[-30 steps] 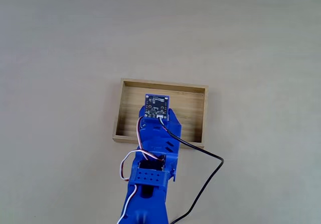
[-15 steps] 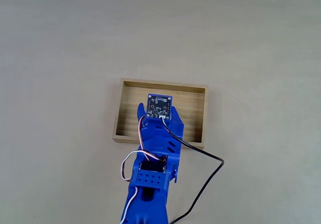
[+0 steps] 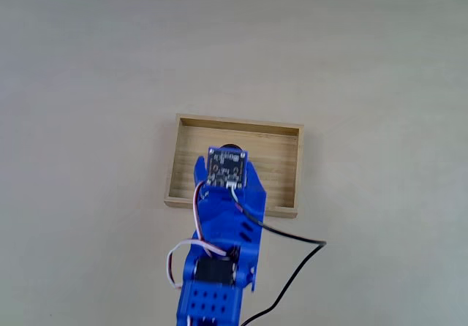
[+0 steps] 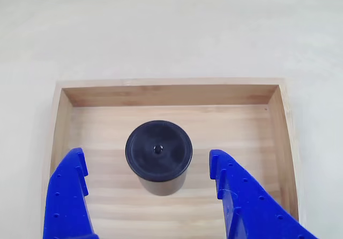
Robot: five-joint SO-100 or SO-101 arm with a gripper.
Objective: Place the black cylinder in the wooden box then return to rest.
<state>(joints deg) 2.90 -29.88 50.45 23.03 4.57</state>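
**Cylinder standing in the box, my jaws apart**

My blue two-finger gripper [image 4: 147, 161] is spread wide. The short matte black cylinder [image 4: 158, 152] stands upright between my fingers, untouched, near the middle of the shallow pale wooden box [image 4: 171, 95] on its grained floor.

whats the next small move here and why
Probably draw the end effector straight back toward the arm's base, starting the return to rest. The black cylinder stands upright on the wooden box floor, and the open fingers flank it with clear gaps, so nothing is left to release.
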